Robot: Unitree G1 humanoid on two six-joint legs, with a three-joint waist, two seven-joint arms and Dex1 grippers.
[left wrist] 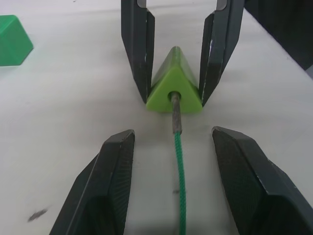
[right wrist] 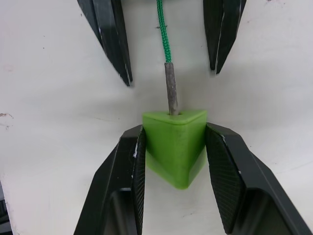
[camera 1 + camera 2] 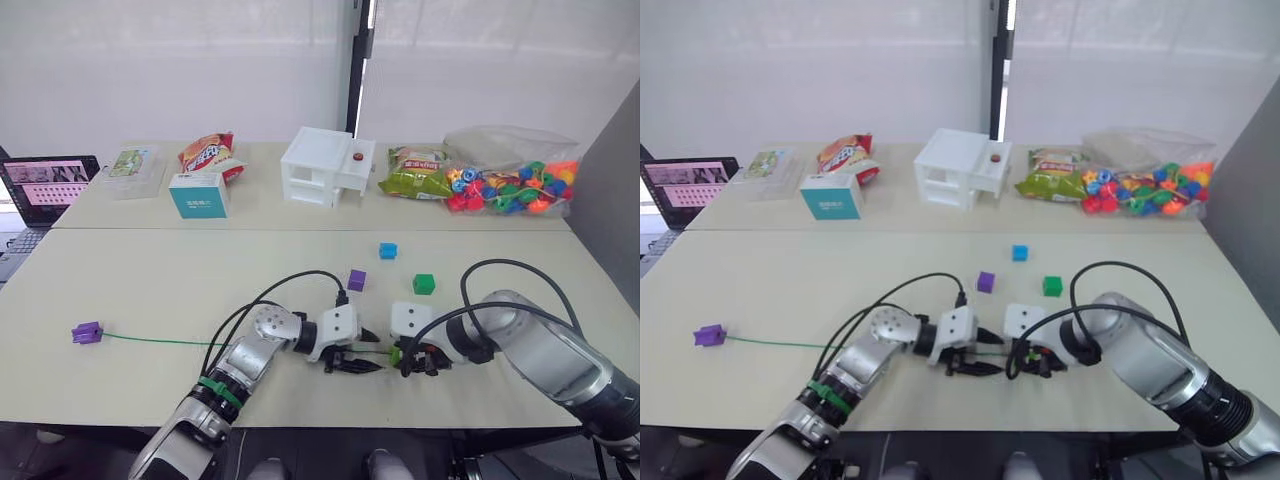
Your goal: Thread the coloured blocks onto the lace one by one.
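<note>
Both arms reach inward, tip to tip. The left gripper [image 3: 362, 364] stands with jaws apart — the right gripper [image 2: 175, 161] clamps a lime-green plastic wedge-shaped block [image 2: 175, 139].

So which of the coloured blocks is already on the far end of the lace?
The purple block lying alone at the table's left. The lace runs from it toward the end effectors. The other purple block lies loose beside the blue and green ones.
</note>
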